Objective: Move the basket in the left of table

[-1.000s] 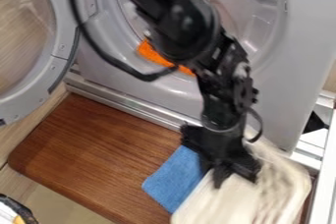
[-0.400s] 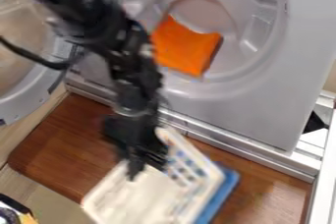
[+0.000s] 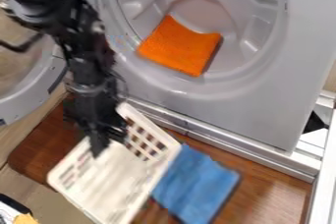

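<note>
White plastic basket (image 3: 121,179) sits at the left part of the wooden board (image 3: 42,144), its near-left corner out over the board's near edge; can't tell if its base is flat on the wood or a bit up. Gripper (image 3: 105,142) hangs at the basket's far-left rim; it's nearly closed, clamped on. Handling, my guess: light, thin-walled, fairly stiff w/ some give at the slotted sides; smooth plastic, so prob. slides easily on wood & could twist if held off-centre. Not very fragile, but thin bars may flex or snag. Best hold: top rim, mid-side, one side of grip in & one out; avoid corners, & avoid catching the blue cloth (image 3: 197,183) right beside its right side. Cloth looks soft & floppy, would drag or bunch if bumped. Count: 1 basket, 1 blue cloth on the board toward its right end, 1 orange cloth (image 3: 179,46) in the drum of 1 grey machine (image 3: 239,115), 1 open round door (image 3: 19,102) at left, 1 board, 1 gripper. Also 1 part-seen black, white & yellow item (image 3: 16,213) at the bottom-left, can't ID; may be >1 pc.
</note>
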`<state>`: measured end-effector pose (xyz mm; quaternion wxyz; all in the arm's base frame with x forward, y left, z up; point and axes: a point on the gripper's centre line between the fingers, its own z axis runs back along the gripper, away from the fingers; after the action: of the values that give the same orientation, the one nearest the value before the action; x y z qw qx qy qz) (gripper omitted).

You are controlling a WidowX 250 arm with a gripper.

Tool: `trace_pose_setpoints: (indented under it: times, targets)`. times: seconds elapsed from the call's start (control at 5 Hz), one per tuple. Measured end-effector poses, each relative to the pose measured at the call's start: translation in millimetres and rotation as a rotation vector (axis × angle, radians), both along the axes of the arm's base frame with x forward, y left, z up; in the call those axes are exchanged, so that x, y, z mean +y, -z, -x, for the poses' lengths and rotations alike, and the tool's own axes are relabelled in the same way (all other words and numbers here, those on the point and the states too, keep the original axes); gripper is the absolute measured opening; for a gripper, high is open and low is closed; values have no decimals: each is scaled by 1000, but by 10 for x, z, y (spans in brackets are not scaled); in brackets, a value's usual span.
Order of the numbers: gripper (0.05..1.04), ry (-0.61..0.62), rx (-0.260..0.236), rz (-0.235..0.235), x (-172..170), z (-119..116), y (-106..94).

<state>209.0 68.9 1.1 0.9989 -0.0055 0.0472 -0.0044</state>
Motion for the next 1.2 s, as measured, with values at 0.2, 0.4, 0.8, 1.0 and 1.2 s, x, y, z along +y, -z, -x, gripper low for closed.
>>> trace_pose_setpoints:
  times: [0.2,0.4,0.8,1.0,1.2]
  targets:
    - [90,-27,4,-4,245,-43,27]
    - [90,-46,14,-15,398,-111,49]
    - [291,-47,49,11,494,-279,334]
    - [578,-47,56,-1,469,-309,341]
    - [884,-42,79,-2,400,-333,411]
